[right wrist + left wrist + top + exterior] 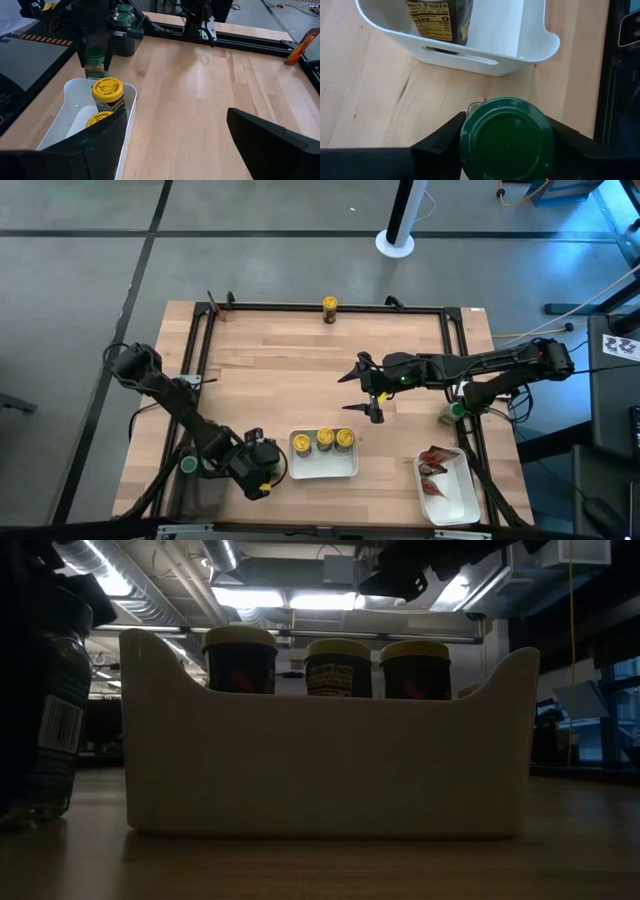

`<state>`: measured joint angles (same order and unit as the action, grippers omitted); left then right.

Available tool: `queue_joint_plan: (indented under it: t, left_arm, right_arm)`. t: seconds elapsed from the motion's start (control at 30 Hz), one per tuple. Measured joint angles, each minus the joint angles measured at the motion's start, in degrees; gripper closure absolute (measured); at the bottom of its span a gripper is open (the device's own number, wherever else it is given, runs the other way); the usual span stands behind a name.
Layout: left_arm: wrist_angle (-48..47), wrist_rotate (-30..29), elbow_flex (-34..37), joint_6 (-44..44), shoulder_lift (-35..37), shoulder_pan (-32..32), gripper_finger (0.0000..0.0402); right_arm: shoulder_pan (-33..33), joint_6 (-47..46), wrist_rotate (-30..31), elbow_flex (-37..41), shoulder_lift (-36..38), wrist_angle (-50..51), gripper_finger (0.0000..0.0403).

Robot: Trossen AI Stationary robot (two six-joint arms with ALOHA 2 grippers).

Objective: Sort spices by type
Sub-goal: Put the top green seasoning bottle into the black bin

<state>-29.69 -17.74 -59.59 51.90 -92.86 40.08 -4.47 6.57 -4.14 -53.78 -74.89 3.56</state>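
Note:
A green-capped spice jar stands just off the left end of the white tray, and my left gripper is shut on it. In the low view the same jar shows a barcode label, with its base on the wood. Three yellow-capped jars stand upright in that tray. Another yellow-capped jar stands at the table's far edge. Red-orange packets lie in a second white tray at the near right. My right gripper hangs open above the middle of the table, with nothing between its fingers. My left gripper has the green-capped jar between its two fingers, one on either side of the jar's top at the green cap. The fingers slant down from above, from the table's left. The jar is upright, its base on the table.
A dark bin with more green-capped jars sits at the near left, beside the black frame rail. Another green-capped jar stands near the right arm's base. Bare wood lies open between the trays and the far edge.

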Motion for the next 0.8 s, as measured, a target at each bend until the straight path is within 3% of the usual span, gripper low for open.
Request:
queue_joint_plan:
  t: [0.23, 0.5, 0.8]
  left_arm:
    - [-1.1, 0.4, -1.5, 0.5, -0.1, -0.5, 0.0214]
    - [-9.4, 1.9, -11.0, 4.5, -0.1, 0.7, 0.0214]
    - [-23.3, 2.6, -19.6, 16.5, 0.0, 6.1, 0.0214]
  right_arm:
    - [0.0, 0.0, 0.0, 0.0, 0.0, 0.2, 0.0061]
    - [0.0, 0.0, 0.0, 0.0, 0.0, 0.8, 0.0061]
    - [0.0, 0.0, 0.0, 0.0, 0.0, 0.8, 0.0061]
